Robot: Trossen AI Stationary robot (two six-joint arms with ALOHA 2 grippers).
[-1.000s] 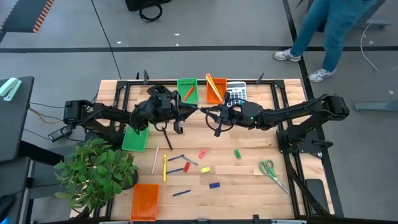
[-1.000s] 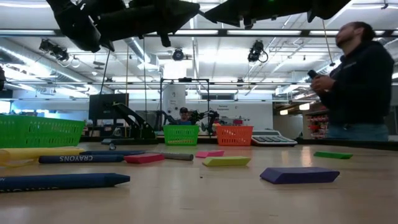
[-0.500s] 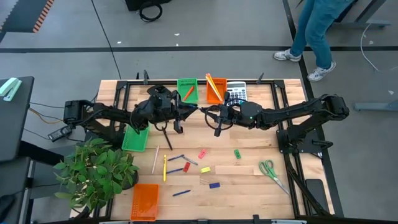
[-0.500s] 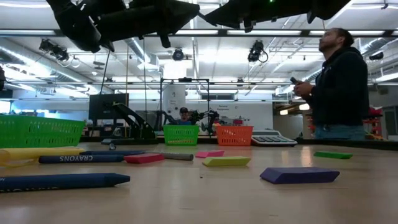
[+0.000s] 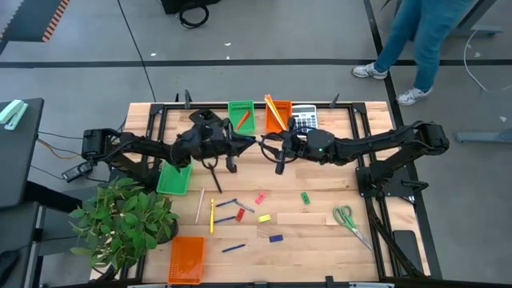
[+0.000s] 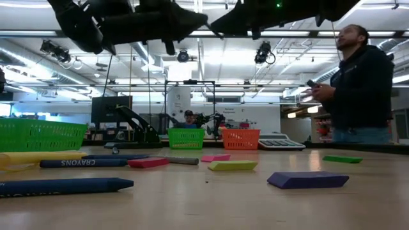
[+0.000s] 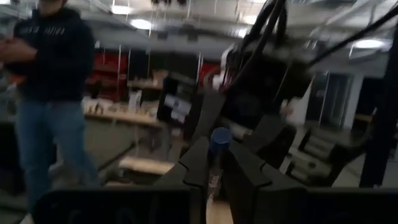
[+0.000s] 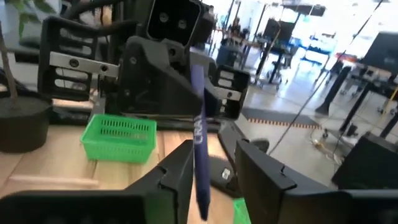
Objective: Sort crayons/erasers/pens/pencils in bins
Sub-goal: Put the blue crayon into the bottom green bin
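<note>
My left gripper [image 5: 242,144] and my right gripper [image 5: 270,147] face each other, high above the table's middle. My left gripper [image 7: 217,167] is shut on a blue stick with white lettering [image 8: 199,134]. The stick points at my right gripper [image 8: 214,163], which is open with a finger on each side of its free half. On the table lie blue sticks [image 5: 226,202], yellow pencils [image 5: 212,214] and small erasers [image 5: 259,198]. Two green bins [image 5: 241,116] [image 5: 174,178] and two orange bins [image 5: 278,114] [image 5: 186,258] stand around them. My left gripper pinches one end of the blue stick [image 7: 217,149] between its two fingers. The fingers come level from the table's left and lie along the stick. The stick juts out past the fingertips toward the table's right, level and lifted clear.
A grey calculator [image 5: 304,118] sits at the far edge beside the orange bin. Green-handled scissors [image 5: 348,218] lie at the right. A potted plant [image 5: 120,220] stands at the near left. A person [image 6: 361,83] stands beyond the table's far right.
My right gripper has opened, so the free end of the blue stick now reaches between its open fingers. The person behind the table has shifted about.
</note>
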